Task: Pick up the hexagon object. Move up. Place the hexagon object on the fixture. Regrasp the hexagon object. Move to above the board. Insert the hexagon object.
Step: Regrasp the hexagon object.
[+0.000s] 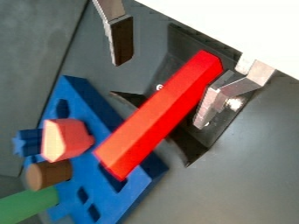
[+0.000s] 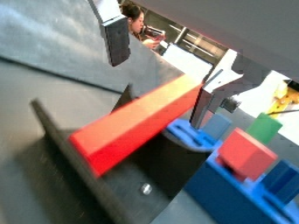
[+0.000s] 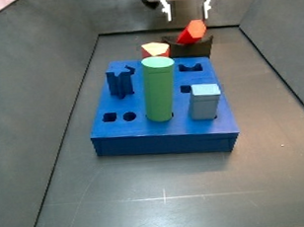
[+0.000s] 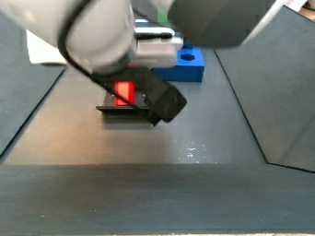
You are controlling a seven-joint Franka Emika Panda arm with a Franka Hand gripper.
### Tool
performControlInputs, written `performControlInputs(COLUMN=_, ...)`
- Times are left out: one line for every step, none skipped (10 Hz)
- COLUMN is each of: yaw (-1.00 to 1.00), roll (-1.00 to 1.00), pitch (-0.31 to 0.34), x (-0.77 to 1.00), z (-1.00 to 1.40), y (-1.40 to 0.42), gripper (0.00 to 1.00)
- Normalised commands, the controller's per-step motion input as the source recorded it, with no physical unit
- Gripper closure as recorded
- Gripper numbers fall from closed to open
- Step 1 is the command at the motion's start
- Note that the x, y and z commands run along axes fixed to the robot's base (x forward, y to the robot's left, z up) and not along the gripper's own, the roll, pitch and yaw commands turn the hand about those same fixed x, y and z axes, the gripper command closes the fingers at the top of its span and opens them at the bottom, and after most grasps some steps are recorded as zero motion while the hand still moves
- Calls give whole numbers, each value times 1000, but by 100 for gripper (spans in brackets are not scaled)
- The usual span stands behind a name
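Observation:
The red hexagon object (image 1: 158, 114) lies tilted on the dark fixture (image 1: 184, 48), one end raised towards the blue board. It also shows in a wrist view (image 2: 135, 118) and in both side views (image 3: 192, 31) (image 4: 124, 92). My gripper (image 1: 163, 87) is open and straddles the bar's upper end. One finger (image 1: 121, 39) stands well clear of it; the other finger (image 1: 211, 101) is right beside it. In a side view the gripper (image 3: 187, 8) hangs just above the fixture (image 3: 197, 46). The blue board (image 3: 169, 134) lies nearer the front.
On the board stand a green cylinder (image 3: 160, 85), a grey-blue cube (image 3: 205, 101) and a dark blue peg (image 3: 121, 80). A red pentagonal prism sits at the board's far edge beside the fixture. Dark walls enclose the floor.

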Motion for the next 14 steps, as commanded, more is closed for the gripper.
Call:
performControlInputs(yaw=-6, roll=38, pitch=81, x=-26, z=520, y=2, gripper=0)
performControlInputs(yaw=-14, roll=44, pitch=84, x=-24, z=423, y=4, gripper=0)
performControlInputs(yaw=3, roll=1000, pitch=72, x=-11, z=955, y=-1000, gripper=0)
performControlInputs(yaw=2, roll=1000, pitch=70, x=-12, z=889, y=-1000, gripper=0)
performControlInputs(yaw=1, roll=1000, pitch=61, x=-23, z=859, y=-1000, gripper=0)
performControlInputs(yaw=0, roll=1000, pitch=51, x=-50, z=816, y=-1000, gripper=0)
performControlInputs(yaw=-1, roll=1000, pitch=47, x=-55, z=752, y=-1000, gripper=0)
performControlInputs(yaw=-1, roll=1000, pitch=45, x=-52, z=697, y=-1000, gripper=0)
performControlInputs(yaw=-1, roll=1000, pitch=42, x=-51, z=596, y=-1000, gripper=0)
performControlInputs(yaw=-1, roll=1000, pitch=41, x=-53, z=528, y=-1000, gripper=0)
performControlInputs(yaw=-1, roll=1000, pitch=34, x=-44, z=244, y=-821, gripper=0)
performControlInputs(yaw=0, roll=1000, pitch=31, x=-37, z=158, y=-707, gripper=0)
performControlInputs(yaw=1, roll=1000, pitch=26, x=-30, z=78, y=-479, gripper=0)
performControlInputs(yaw=1, roll=1000, pitch=21, x=-32, z=38, y=-302, gripper=0)
